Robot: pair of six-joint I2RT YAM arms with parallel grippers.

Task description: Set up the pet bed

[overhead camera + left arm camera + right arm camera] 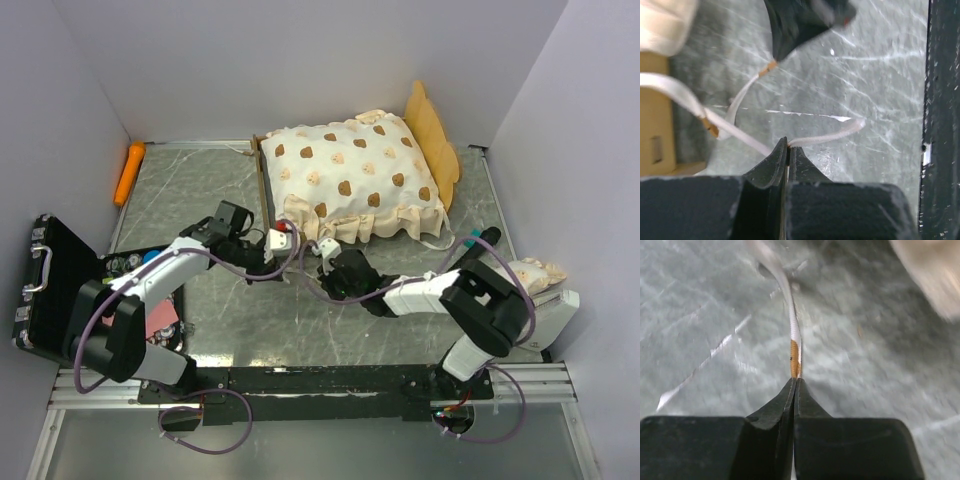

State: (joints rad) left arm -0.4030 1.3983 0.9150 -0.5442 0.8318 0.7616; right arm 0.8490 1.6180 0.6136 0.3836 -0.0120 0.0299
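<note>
overhead and wrist views. one pet bed point(265, 185) stands at the far middle of the grey, marble-veined table point(200, 200): a light-wood rectangular frame with a tall wavy headboard point(435, 130) at its right end. one puffy cream mattress point(350, 180), printed with brown bear shapes and edged with a ruffle, lies on the frame. one matching pillow point(535, 272) lies apart from the bed, at the right edge of the table beside the right arm.

two black grippers meet just in front of the bed's near side. the left gripper point(788, 146) is clenched on one white ribbon point(825, 134), which curves above the table. the right gripper point(796, 382) is clenched on the tan tip of a second ribbon point(794, 335), which is narrow and woven.

one black hard case point(45, 290) lies open at the left edge. one orange tapered object point(130, 170) lies in the far left corner.
</note>
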